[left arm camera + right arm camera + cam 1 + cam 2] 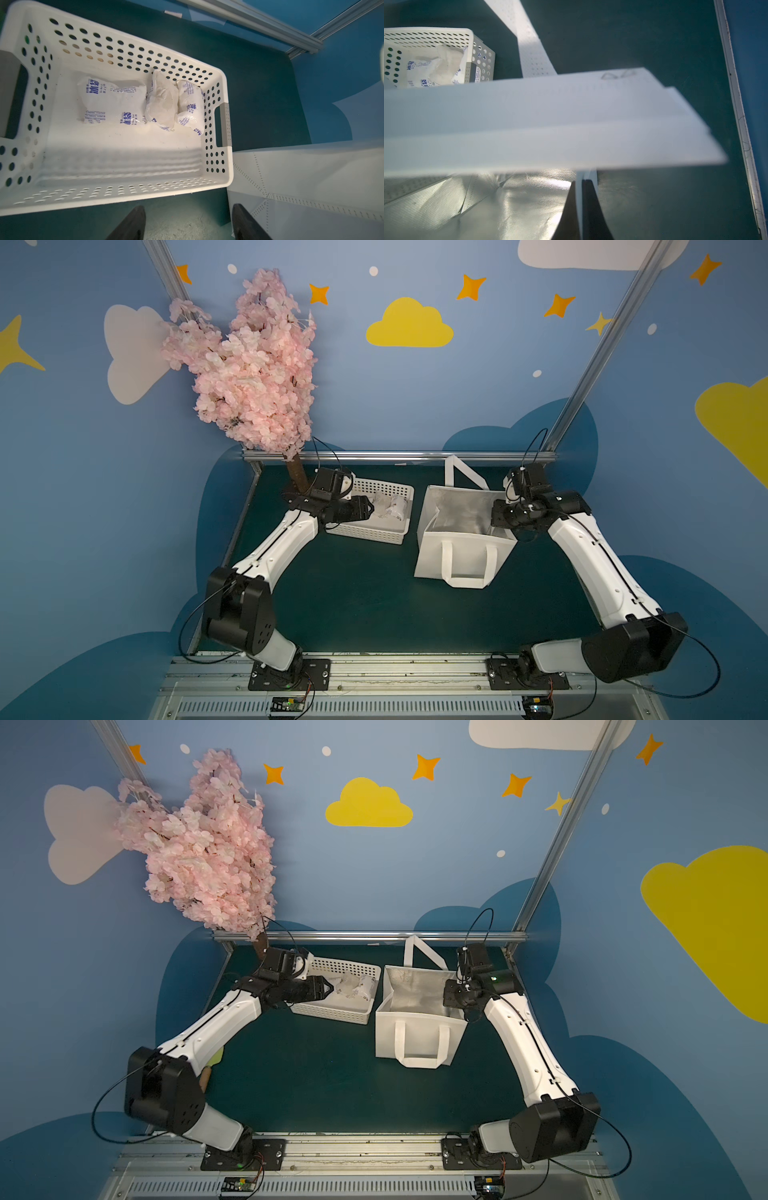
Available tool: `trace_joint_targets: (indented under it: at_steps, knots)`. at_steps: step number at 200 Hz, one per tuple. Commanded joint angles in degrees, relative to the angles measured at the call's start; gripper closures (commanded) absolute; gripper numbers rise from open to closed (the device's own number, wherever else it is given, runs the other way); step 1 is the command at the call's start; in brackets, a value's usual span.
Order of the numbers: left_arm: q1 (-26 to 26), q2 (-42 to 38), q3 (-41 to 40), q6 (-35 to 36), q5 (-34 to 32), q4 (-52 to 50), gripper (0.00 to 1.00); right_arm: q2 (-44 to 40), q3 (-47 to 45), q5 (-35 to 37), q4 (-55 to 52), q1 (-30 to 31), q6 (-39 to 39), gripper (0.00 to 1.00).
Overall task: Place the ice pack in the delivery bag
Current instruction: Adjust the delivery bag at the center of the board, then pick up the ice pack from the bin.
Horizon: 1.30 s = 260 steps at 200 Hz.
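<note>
Three ice packs lie on the floor of the white perforated basket [124, 52], which stands on the dark green surface [353, 593] just beside the delivery bag [457, 556]; none is in the bag yet. The largest ice pack [112, 101] lies flat and clear of the walls; a crumpled pack [162, 104] and a smaller pack [190, 106] crowd together against the end wall with the handle slot.

They look like soft, liquid- or gel-filled film pouches: probably limp, fairly heavy for their size, slick on the outside and liable to sag or slide out of a shallow pinch; a sharp squeeze might strain a seam. The flat pack seems the easiest to take, gripped across its plump middle or at a crimped end seam, since there is room for fingers on both sides.

The left gripper [188, 212] hangs over the basket's near rim with its jaws apart and nothing between them. The right gripper [581, 182] is closed on the bag's white side wall at the rim, apparently holding the foil-lined mouth open.

The flat pack carries blue print: the large characters 冰袋 twice and small English "Do Not Eat"; the rest is too fine to read. A faint pencilled scribble on the bag's edge, seen in the right wrist view, is illegible.
</note>
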Motion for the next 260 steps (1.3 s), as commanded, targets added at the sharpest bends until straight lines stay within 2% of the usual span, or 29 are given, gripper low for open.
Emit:
trace_joint_targets:
  at_steps: [1, 9, 43, 78, 127, 176, 199, 208, 217, 236, 260]
  knots:
    - [-0.2, 7.8, 7.6, 1.7, -0.1, -4.6, 0.35, 0.0, -0.5, -2.5, -1.1, -0.2, 1.1, 1.0]
    - [-0.3, 11.3, 11.0, 2.3, -0.1, -5.8, 0.39, -0.2, -0.6, -2.7, -1.1, -0.2, 0.7, 1.0]
    - [-1.2, 24.5, 24.1, 5.1, -2.8, -9.3, 0.45, -1.3, -1.0, -4.3, -1.0, -0.4, 0.0, 1.0]
    - [-2.2, 36.9, 38.7, 8.5, -6.9, -15.4, 0.45, -2.5, -1.1, -5.2, -1.3, -0.3, 0.0, 1.0]
    - [-3.0, 48.3, 52.9, 12.2, -10.3, -21.5, 0.43, -3.9, -2.0, -5.4, -2.1, -0.5, -0.2, 1.0]
    - [-4.6, 51.5, 53.6, 15.8, -12.7, -22.0, 0.38, -4.0, -2.4, -6.1, -2.2, -0.5, -0.5, 1.0]
    - [-6.2, 53.1, 53.8, 16.9, -14.4, -22.0, 0.33, -3.9, -2.6, -5.9, -2.1, -0.6, -0.7, 1.0]
    - [-6.7, 53.8, 53.7, 16.7, -15.0, -22.0, 0.26, -3.9, -2.6, -5.9, -2.2, -0.7, -0.8, 1.0]
    - [-7.2, 54.6, 53.8, 16.8, -15.5, -22.1, 0.24, -3.8, -2.6, -6.0, -2.1, -0.8, -1.0, 1.0]
    - [-7.7, 55.6, 53.7, 16.8, -17.8, -22.4, 0.25, -3.8, -2.6, -6.4, -2.2, -0.8, -0.9, 1.0]
    - [-7.7, 55.7, 54.1, 16.0, -18.8, -22.4, 0.36, -3.9, -2.8, -6.6, -2.2, -0.8, -0.8, 1.0]
